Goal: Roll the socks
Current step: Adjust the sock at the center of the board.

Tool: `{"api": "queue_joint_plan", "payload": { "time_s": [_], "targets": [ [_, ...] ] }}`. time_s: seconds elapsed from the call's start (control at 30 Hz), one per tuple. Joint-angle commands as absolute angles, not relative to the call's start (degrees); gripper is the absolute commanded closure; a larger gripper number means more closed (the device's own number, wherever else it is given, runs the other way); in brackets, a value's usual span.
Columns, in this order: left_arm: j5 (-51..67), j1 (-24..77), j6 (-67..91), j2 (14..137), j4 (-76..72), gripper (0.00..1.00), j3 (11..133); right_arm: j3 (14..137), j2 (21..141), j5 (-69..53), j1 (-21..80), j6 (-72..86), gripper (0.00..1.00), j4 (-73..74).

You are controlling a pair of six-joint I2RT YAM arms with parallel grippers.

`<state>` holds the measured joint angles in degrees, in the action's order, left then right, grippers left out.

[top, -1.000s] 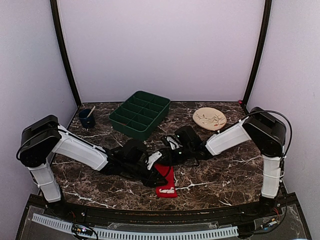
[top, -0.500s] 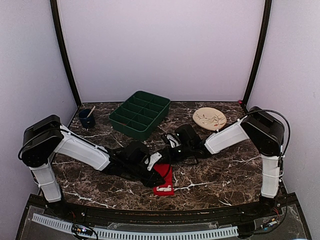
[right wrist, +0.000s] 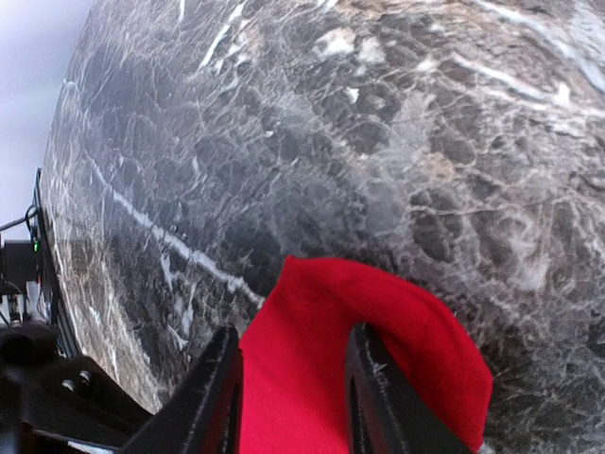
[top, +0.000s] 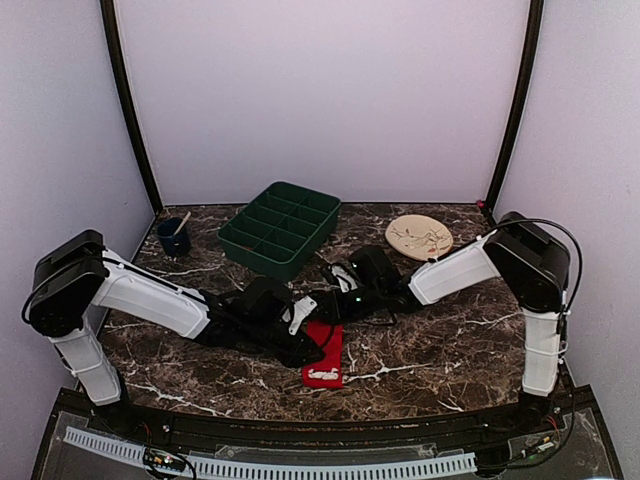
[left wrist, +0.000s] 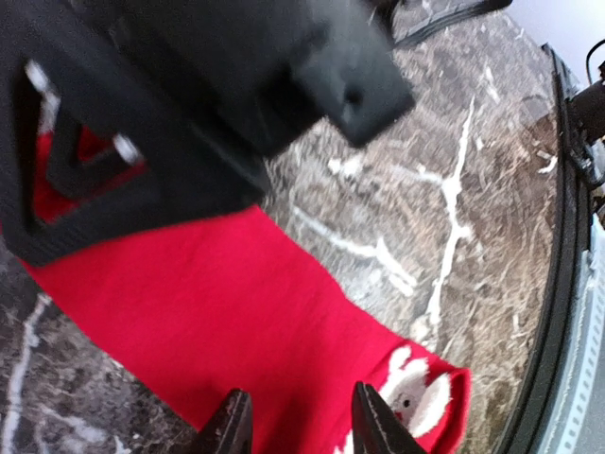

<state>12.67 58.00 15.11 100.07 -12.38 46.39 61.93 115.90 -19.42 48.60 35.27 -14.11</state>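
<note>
**Both arms meet over the red socks at mid-table**

In the overhead view the socks [top: 327,352] lie as one flat red strip on the dark marble table [top: 440,345]. They sit just below the middle of the frame, with the white marks at the lower end. Whether the strip is one layer or two cannot be told. Both arms reach in low from the sides and meet at its upper end.

In the left wrist view the left fingers [left wrist: 232,430] stand spread at the bottom edge, with flat red fabric showing in the gap between them. In the right wrist view the right fingers [right wrist: 371,397] also stand apart. A raised, curled end of red fabric fills their gap, and whether they pinch it cannot be told.

A green tray [top: 270,260] sits above centre. A dark blue cup [top: 174,240] stands at the table's upper left and a beige plate [top: 397,240] at its upper right.
</note>
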Motion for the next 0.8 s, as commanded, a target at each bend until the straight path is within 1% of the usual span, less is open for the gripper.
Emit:
{"api": "queue_joint_plan", "payload": {
  "time_s": [0.0, 0.23, 0.4, 0.6, 0.77],
  "targets": [
    [11.3, 58.0, 13.5, 93.5, -13.0, 0.62, 46.1, 62.5, 112.5, -21.7, 48.0, 32.5, 0.62, -14.1],
    [12.0, 58.0, 12.8, 88.7, -13.9, 0.61, 47.3, 62.9, 109.2, -22.6, 48.0, 32.4, 0.6, -13.9],
    [8.6, 58.0, 13.6, 83.1, -14.0, 0.6, 45.0, 61.4, 106.1, -20.7, 48.0, 29.9, 0.58, -13.4],
    [5.0, 58.0, 14.4, 75.7, -12.4, 0.6, 40.3, 59.0, 101.7, -15.0, 48.8, 24.6, 0.55, -10.5],
    [4.2, 58.7, 13.9, 70.2, -10.2, 0.61, 36.6, 57.1, 98.2, -6.3, 50.8, 20.2, 0.54, -5.2]
  ]
}}
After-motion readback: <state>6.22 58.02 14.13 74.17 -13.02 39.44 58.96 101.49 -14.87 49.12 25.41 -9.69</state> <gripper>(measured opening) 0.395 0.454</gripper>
